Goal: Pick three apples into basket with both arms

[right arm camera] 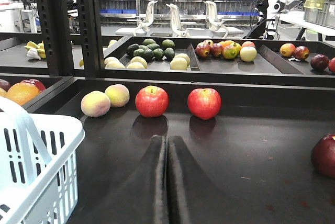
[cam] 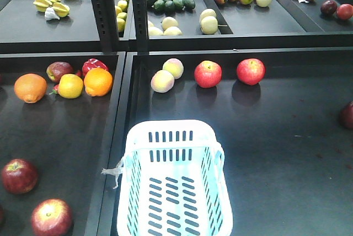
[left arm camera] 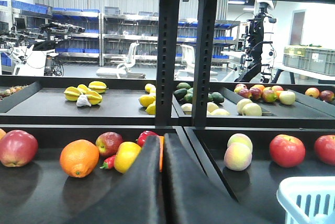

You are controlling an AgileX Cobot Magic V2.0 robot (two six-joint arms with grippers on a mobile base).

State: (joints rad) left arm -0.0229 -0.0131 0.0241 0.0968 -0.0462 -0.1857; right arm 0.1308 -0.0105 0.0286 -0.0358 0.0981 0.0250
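Left gripper (left arm camera: 160,143) and right gripper (right arm camera: 166,141) both show us jaws pressed together, holding nothing. We see two red apples (cam: 208,74) on the dark shelf (cam: 287,153) beyond the basket (cam: 171,127), two more to its left.

red apples (cam: 208,74), pale blue-white slotted basket (cam: 172,131)

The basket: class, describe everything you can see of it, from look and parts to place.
The basket is pale blue-white, plastic-looking, rectangular with rounded corners, slotted walls and bottom. A swing handle shows at its rim, and a small tag hangs off its left side. It stands upright and empty on the dark tray, near the tray's left edge; nothing else touches it.
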